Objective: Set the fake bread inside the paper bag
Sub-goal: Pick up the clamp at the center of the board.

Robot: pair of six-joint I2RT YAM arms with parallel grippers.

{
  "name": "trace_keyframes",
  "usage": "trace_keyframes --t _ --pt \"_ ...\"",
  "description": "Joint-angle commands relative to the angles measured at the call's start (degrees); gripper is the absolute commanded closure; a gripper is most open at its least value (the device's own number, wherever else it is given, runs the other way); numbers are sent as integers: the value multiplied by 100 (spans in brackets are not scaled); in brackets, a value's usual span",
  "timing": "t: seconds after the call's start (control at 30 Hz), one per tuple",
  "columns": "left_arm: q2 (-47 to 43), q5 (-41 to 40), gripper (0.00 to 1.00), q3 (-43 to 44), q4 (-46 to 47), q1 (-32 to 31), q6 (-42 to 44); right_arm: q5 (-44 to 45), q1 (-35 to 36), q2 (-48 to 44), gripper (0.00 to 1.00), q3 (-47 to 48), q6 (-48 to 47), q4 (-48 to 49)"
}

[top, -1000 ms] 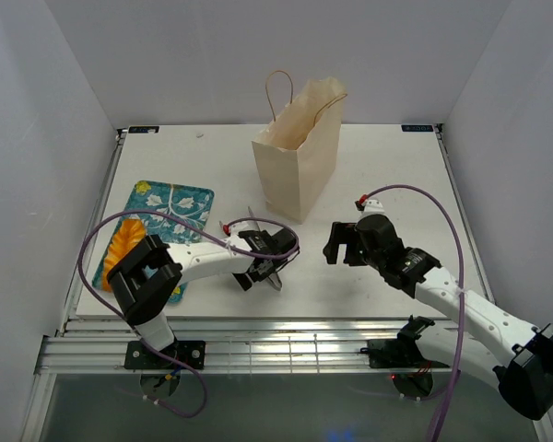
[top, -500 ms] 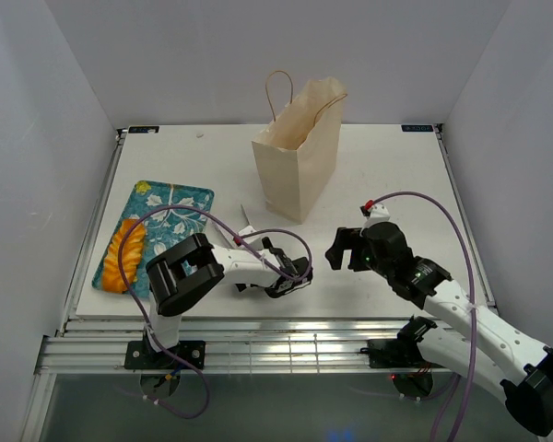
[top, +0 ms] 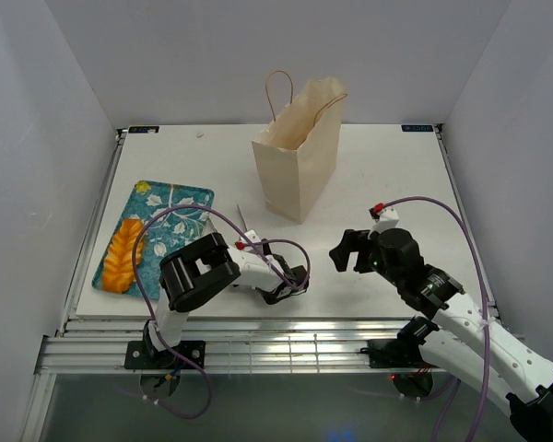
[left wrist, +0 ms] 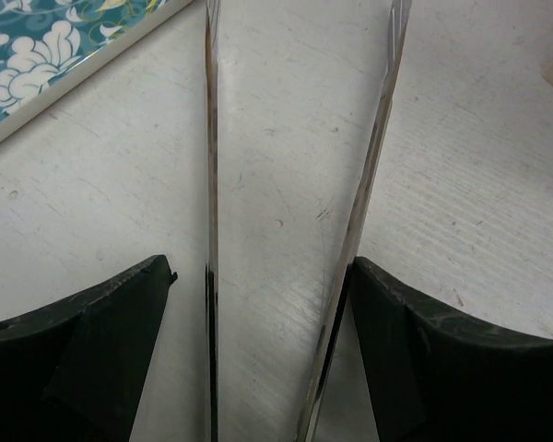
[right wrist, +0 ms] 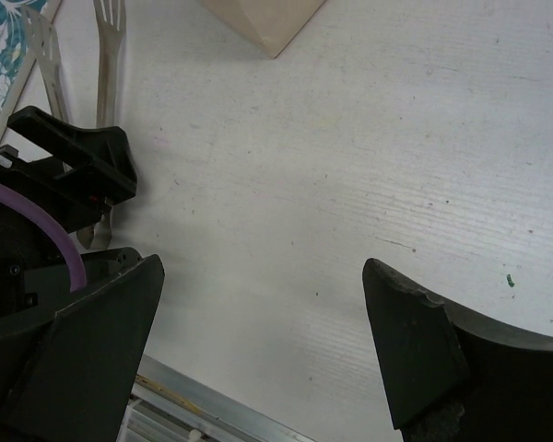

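Each arm, left arm (top: pixel 249 261) and right arm (top: pixel 465 324), consists of white moulded links joined by black cylindrical joint housings. A purple cable (right wrist: pixel 28 207) runs externally in a loose loop from base to wrist. A small red marker (top: pixel 378 208) sits at the wrist. The fingers (right wrist: pixel 83 359) are matte black and wedge-shaped. Black base plates (top: pixel 166 354) carry each arm.

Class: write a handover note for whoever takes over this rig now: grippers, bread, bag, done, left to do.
Left gripper: open, straddling the tongs, not squeezing them.
Right gripper: open, empty, above the table.
Braided loaf lies on the teal tray; paper bag stands upright beyond, inside hidden.
Done: no bread visibly bagged.
Left: get the loaf into the bag.
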Motion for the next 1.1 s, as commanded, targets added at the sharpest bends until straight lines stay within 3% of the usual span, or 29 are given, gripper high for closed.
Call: trace_keyframes --t 0.0,0.2,0.27,0.43,0.57,0.77,0.93,1.07 --pt "339 613 12 -242 471 48 449 59 -22 -64 6 -66 -145 95" --pt "488 656 16 -198 788 84 801 94 -31 -99 6 -84 -207 69" --pt "418 692 26 -329 1093 119 941 121 -31 -169 6 -66 -216 25" --pt "374 736 35 -436 1324 251 1126 182 -31 -354 6 -13 -233 -28" --pt "357 701 56 -400 1316 259 1127 191 -31 -407 6 -5 -233 -63" --pt "102 701 65 -514 1298 268 1065 235 -31 -451 6 31 -233 -133" --pt "-109 613 78 -401 886 277 838 270 -22 -381 6 127 -312 -160" --pt "-495 665 86 -103 -35 277 547 279 -31 -336 6 206 -374 -204"
